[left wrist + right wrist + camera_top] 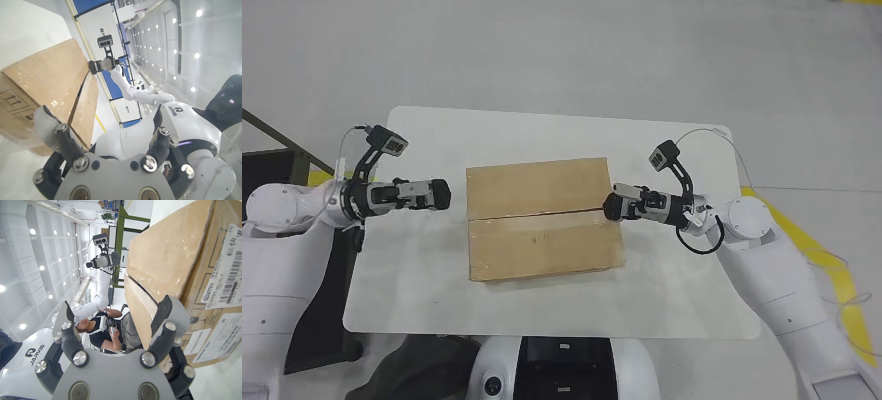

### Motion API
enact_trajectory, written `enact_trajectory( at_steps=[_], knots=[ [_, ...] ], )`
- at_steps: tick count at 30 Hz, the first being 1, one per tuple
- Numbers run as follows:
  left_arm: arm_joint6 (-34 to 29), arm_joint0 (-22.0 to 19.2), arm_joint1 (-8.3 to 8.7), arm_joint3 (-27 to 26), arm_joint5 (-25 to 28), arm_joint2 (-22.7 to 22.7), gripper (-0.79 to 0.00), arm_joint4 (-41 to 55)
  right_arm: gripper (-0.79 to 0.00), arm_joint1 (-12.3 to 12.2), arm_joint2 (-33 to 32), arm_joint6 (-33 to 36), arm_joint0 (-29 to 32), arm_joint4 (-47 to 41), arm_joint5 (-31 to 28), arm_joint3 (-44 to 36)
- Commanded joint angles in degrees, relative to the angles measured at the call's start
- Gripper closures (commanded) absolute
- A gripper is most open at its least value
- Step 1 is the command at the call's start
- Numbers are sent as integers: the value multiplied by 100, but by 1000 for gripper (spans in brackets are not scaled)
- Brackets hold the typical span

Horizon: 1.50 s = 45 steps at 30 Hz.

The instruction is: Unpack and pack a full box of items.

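A brown cardboard box point(542, 218) lies in the middle of the white table point(682, 290), its two top flaps folded down and meeting along a lengthwise seam. My left gripper point(439, 193) is open, level with the box's left end and a short gap away from it; its own view has the box point(47, 75) just past one of its fingers point(43, 121). My right gripper point(610, 203) is open at the box's right end, close to the seam. There one finger point(166, 313) overlaps the labelled end of the box point(170, 256). Whether it touches, I cannot tell.
Bare table surface runs along the front and back of the box. A dark stand point(312, 320) sits off the table's left side. A yellow floor line point(832, 270) passes on the right.
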<state>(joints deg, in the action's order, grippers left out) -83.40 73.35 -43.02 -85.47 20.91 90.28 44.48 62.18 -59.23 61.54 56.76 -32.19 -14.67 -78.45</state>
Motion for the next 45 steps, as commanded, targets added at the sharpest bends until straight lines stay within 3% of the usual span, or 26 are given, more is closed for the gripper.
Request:
enact_trajectory(
  at_steps=[1,5,9,18,28,45],
  knots=[
    [37,255,13,-314,36,88,-785,-58,-785,0,0,0,0,0,0,0],
    [61,604,31,-871,62,93,-785,-217,-785,0,0,0,0,0,0,0],
    [-127,603,57,-1245,-127,-191,-785,-424,-785,0,0,0,0,0,0,0],
    [-460,163,160,-1630,-460,-1148,-785,-907,-785,0,0,0,0,0,0,0],
    [-460,-547,384,-1454,-461,-2187,-785,-991,-785,0,0,0,0,0,0,0],
    [-460,-547,384,-1454,-461,-2187,-785,-991,-785,0,0,0,0,0,0,0]
  ],
)
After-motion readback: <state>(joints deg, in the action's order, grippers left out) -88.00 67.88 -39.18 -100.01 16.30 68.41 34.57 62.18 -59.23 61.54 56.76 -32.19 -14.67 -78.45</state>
